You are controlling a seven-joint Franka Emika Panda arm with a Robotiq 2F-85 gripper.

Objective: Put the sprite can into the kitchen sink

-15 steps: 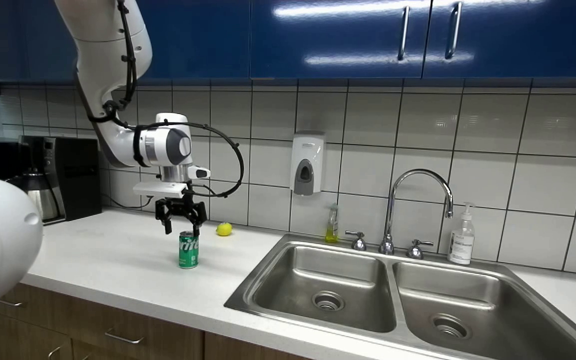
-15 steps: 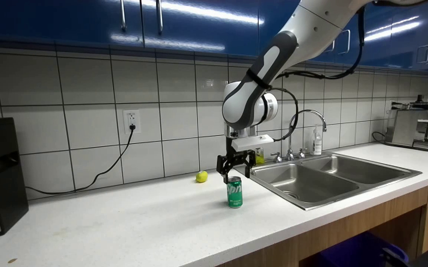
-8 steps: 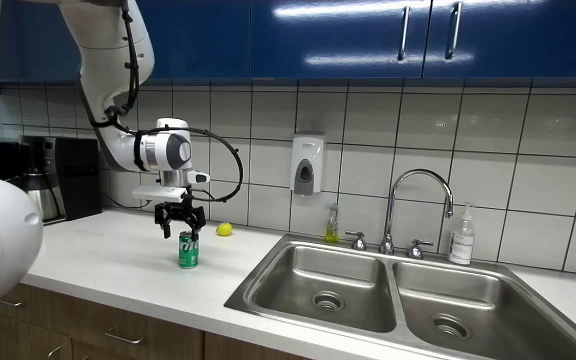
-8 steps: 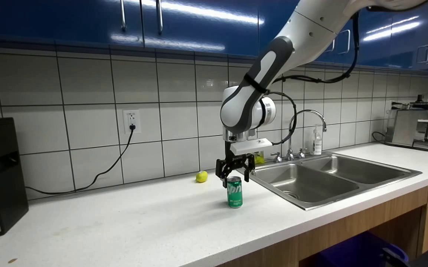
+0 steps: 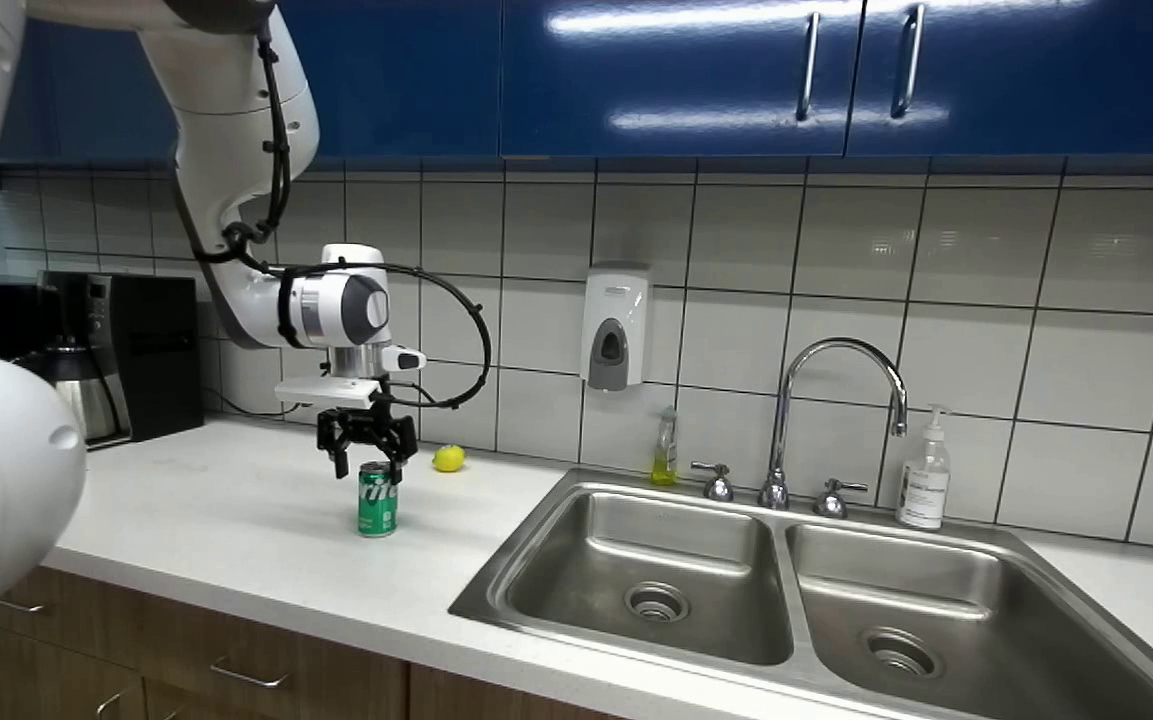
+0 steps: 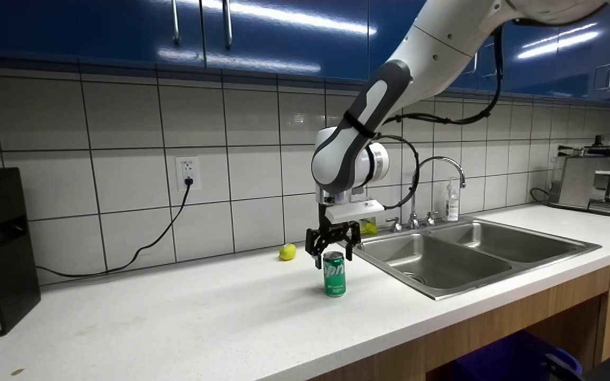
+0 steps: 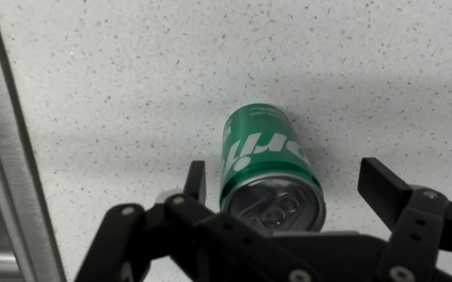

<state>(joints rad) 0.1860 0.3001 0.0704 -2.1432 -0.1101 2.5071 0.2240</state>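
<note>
We see the Sprite can (image 6: 335, 278) standing upright on the speckled white countertop (image 6: 188, 317), near the stainless steel double-basin sink (image 5: 798, 610). Our Robotiq gripper (image 7: 284, 174) hangs over the can, jaws spread wide; in the wrist view they stand on either side of it, with countertop visible in both gaps.

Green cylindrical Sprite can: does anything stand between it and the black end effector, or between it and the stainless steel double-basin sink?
Nothing visible stands between the open end effector and the Sprite can, nor between it and the sink. The small yellow round object lies off that path, near the white tiled wall.
</note>
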